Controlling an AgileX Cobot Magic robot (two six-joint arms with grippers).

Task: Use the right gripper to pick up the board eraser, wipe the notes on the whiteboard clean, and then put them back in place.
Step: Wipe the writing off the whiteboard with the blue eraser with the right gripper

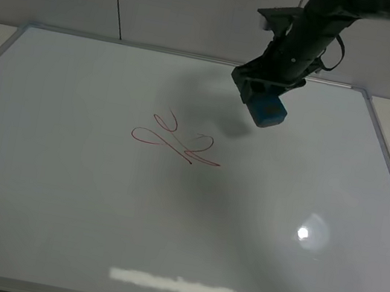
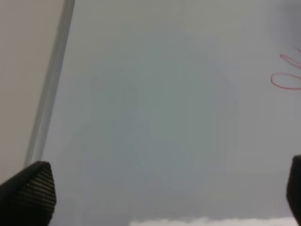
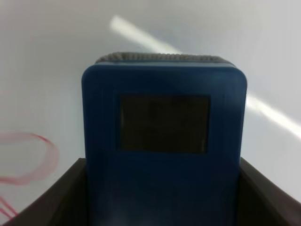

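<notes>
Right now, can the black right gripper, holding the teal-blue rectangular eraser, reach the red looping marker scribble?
Probably yes: the right gripper holds the eraser near the scribble; only bare glossy whiteboard lies between.

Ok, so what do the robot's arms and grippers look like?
The right arm is dark grey-black and jointed, with black cables looping beside it. Its right gripper is black and two-fingered. The left gripper shows only black fingertips with a fine ribbed texture.

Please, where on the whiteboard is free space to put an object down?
The whiteboard is bare from the notes to its left edge, and across the whole near half in front of them. It is crowded only toward the far right, where the right tool holds the board eraser.
</notes>
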